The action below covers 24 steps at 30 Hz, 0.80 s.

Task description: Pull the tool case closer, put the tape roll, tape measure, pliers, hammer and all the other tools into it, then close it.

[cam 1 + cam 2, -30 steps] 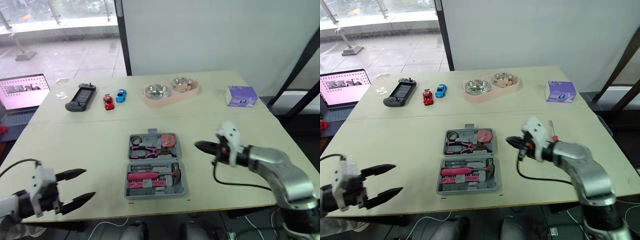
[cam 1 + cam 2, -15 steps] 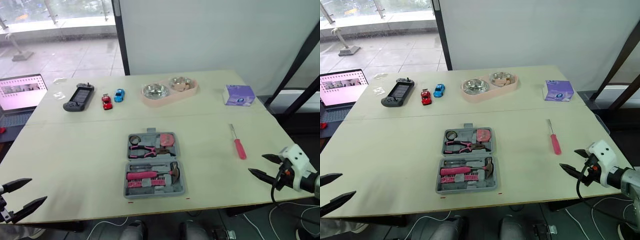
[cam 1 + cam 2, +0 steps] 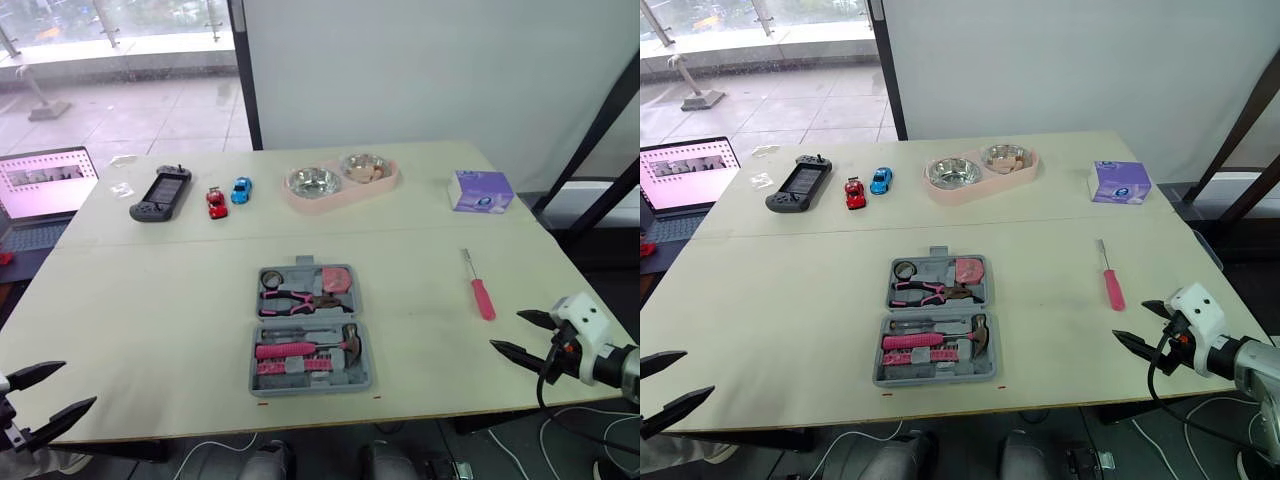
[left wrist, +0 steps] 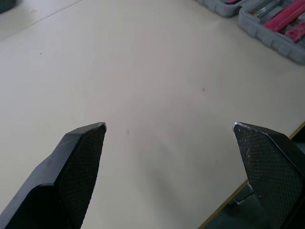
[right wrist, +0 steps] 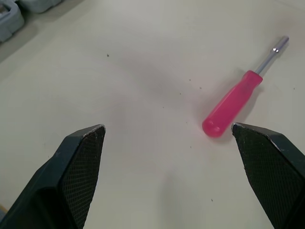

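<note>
On the table (image 3: pixel 170 300), near centre, tool case (image 3: pixel 310 330) lies open, mostly filled. Pink screwdriver (image 3: pixel 481 293) lies apart to its right, unpacked. Near its handle the right gripper (image 3: pixel 507 331) hovers spread and empty, likely placed to fetch it; left gripper (image 3: pixel 78 383) spread, empty.

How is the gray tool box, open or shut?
Open. The tool box lies spread flat on the table, and the pink pliers and hammer show inside its two halves.
</note>
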Available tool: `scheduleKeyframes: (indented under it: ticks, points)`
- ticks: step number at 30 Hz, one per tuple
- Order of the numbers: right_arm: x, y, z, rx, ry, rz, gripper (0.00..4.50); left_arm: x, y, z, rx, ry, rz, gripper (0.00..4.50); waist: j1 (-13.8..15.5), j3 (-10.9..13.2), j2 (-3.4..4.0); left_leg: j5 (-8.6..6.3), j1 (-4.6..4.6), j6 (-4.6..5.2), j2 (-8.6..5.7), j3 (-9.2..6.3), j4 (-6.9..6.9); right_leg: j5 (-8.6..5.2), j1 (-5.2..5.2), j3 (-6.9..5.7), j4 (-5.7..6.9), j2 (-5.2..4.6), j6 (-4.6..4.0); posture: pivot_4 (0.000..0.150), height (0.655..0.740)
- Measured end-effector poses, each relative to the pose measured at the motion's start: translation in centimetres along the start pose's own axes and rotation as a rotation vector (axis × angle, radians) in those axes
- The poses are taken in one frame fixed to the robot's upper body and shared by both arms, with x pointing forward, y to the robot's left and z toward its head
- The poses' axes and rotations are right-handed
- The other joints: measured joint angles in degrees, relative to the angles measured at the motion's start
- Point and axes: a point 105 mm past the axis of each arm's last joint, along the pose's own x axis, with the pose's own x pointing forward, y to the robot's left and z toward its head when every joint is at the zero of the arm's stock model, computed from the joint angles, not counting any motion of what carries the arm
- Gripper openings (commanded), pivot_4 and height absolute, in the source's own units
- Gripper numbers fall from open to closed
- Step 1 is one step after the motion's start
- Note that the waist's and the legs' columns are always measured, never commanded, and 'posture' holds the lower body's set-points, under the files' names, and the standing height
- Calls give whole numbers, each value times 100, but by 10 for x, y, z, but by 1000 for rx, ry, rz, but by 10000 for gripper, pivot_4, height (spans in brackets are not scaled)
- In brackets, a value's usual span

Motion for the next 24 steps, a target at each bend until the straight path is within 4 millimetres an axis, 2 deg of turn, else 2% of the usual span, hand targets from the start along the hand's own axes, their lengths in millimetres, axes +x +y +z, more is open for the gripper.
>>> scheduleKeyframes:
  ticks: [4,7,11,15,20,24]
  points:
    - [9,4,4,44,-25,-89,44717,22,-16,8,0,-38,-67,45000,2,0,-1,0,-1,0,0,-2,1,0,0,1,0,0,0,1500,7233]
    - [14,6,7,90,-22,-173,44717,41,-33,22,4,-90,-129,45000,11,0,-1,0,-1,0,-1,-3,1,1,-1,1,1,1,1,1500,7233]
    - [32,10,9,166,28,-338,44717,65,-54,46,22,-163,-213,45000,1,-1,-2,3,1,-2,0,-7,2,3,-2,1,6,6,-4,1500,7233]
    - [49,4,7,260,76,-528,44717,83,-76,66,44,-227,-293,45000,-1,0,4,8,1,-8,-3,-6,4,6,-4,1,8,13,-7,1500,7233]
    - [61,-12,25,316,64,-672,44717,93,-92,72,41,-245,-344,45000,-5,2,7,9,1,-7,-2,-4,2,7,-6,0,7,30,-6,1500,7233]
    - [83,-27,29,401,123,-733,44717,103,-101,77,45,-268,-366,45000,-13,3,9,13,4,-10,-3,-3,6,11,-4,0,12,34,-11,1500,7233]
